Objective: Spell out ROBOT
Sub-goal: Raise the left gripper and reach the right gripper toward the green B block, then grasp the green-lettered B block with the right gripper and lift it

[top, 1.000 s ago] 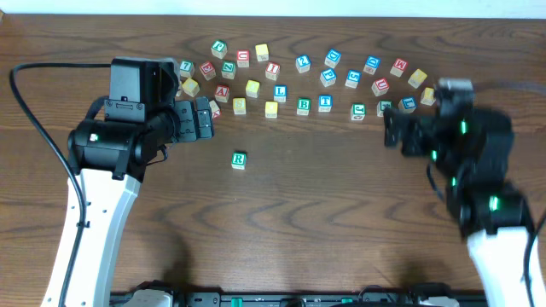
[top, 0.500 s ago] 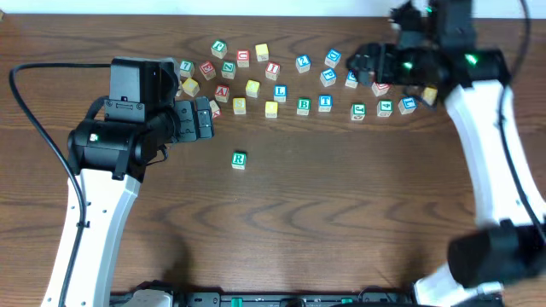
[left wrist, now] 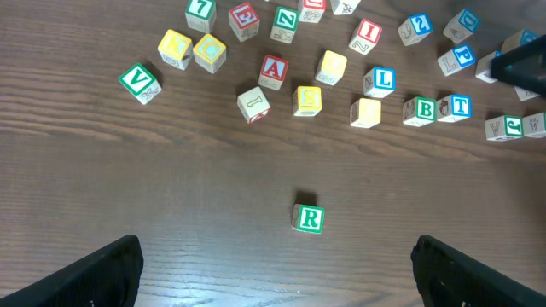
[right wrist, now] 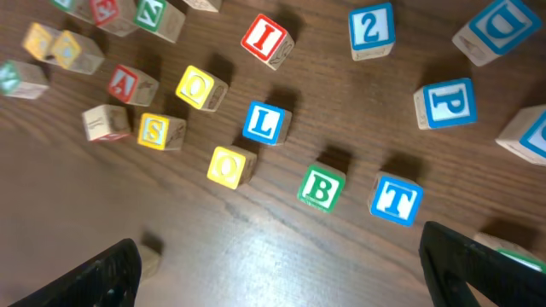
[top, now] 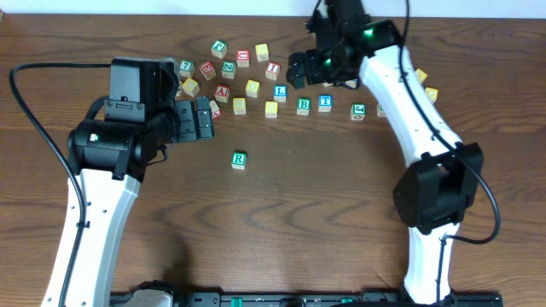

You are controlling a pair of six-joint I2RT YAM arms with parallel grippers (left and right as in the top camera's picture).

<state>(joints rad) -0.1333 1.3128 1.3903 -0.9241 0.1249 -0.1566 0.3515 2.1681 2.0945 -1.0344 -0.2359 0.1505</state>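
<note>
The green-framed R cube (top: 239, 159) sits alone in front of the cluster; it also shows in the left wrist view (left wrist: 309, 218). The green B (top: 304, 106) (right wrist: 322, 188) and blue T (top: 325, 102) (right wrist: 396, 199) stand side by side. Two yellow O cubes (right wrist: 202, 88) (right wrist: 230, 166) lie left of them, next to the blue L (right wrist: 264, 124). My left gripper (top: 205, 119) (left wrist: 277, 281) is open and empty, left of the R. My right gripper (top: 299, 70) (right wrist: 290, 273) is open and empty, held above the cluster behind the B.
Several other letter cubes lie scattered along the back of the wooden table (top: 324, 205), among them a yellow S (right wrist: 160, 130), red I (right wrist: 266, 38), blue 2 (right wrist: 371, 27) and blue P (right wrist: 445, 104). The right arm (top: 409, 94) stretches over the cluster's right part.
My right arm has swung from the right side of the table leftward over the cube cluster. The left arm and the cubes have not moved.
</note>
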